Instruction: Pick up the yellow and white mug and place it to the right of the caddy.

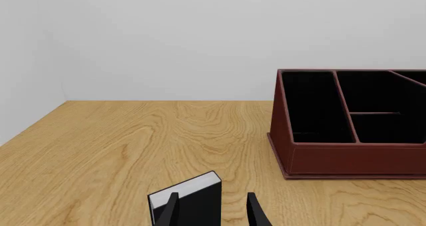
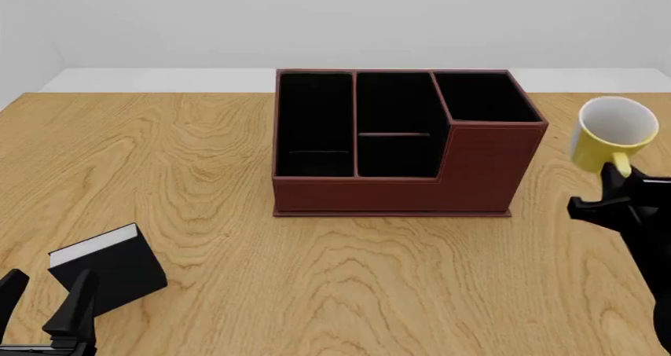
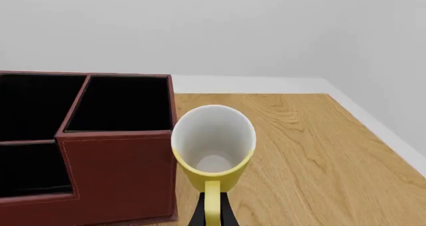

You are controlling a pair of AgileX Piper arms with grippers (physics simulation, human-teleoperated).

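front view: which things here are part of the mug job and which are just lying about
Part of the job:
- small yellow cylindrical mug with white inside, held by its handle in the right gripper
- large reddish-brown rectangular caddy with black compartments

Lying about:
- small black book with white page edges, near the left gripper

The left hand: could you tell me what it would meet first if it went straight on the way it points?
Most likely the small black book, which sits right at the left hand. The caddy stands farther on and off to one side; exact depth is unclear.
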